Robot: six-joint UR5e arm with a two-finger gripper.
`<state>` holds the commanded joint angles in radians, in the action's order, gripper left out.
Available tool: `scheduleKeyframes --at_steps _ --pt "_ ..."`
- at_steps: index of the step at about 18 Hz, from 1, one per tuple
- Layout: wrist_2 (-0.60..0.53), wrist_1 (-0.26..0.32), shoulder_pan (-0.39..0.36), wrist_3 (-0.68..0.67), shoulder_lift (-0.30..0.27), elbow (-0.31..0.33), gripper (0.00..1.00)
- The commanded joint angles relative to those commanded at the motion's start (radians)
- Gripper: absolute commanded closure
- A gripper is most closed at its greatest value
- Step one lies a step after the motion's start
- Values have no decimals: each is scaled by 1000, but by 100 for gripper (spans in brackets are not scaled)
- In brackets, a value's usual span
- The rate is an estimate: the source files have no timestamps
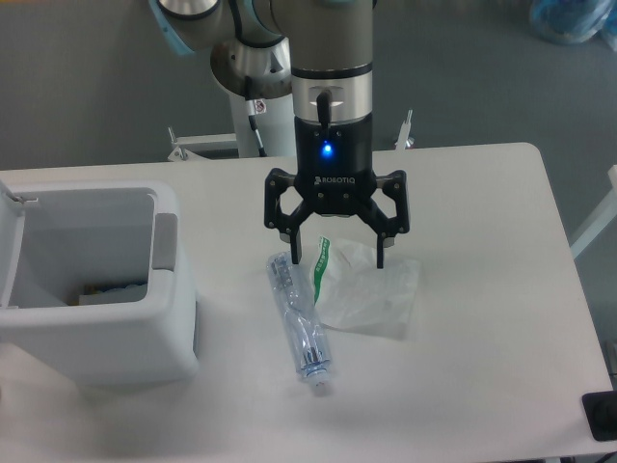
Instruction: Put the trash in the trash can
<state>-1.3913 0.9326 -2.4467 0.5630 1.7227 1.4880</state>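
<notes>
The gripper (337,253) hangs with its fingers spread wide apart and nothing between them, poised over the near edge of the crumpled wrapper (371,289), whose green strip (321,260) lies just inside the finger on the bin's side. The crushed bottle (301,323) lies just beside that same finger, running away from the hand toward the front of the table (482,367), cap end farthest from the fingers; it looks to touch or nearly touch the wrapper's edge. The trash can (92,289) stands well off to the side, beyond the bottle, with its top open and something already lying at its bottom. The chief risk, as I judge it, is a muddled grasp: with both pieces so close under the open fingers, a straight descent could catch the bottle's end with one finger while the other pins the wrapper, so that neither is held firmly. The wrapper is thin and limp, so the fingers may close on only a fold, and it could slip free on the way across. The bottle is smooth and rounded, so a nudge could roll it aside. A low carry toward the bin could also clip its near wall.
</notes>
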Motion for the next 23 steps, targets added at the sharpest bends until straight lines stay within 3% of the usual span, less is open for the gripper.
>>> scheduleKeyframes --at_steps 11,20,23 --pt "5 -3 2 -6 31 6 0" --pt "23 -8 15 -115 98 -3 0" --pt "20 -21 18 -173 153 -3 0"
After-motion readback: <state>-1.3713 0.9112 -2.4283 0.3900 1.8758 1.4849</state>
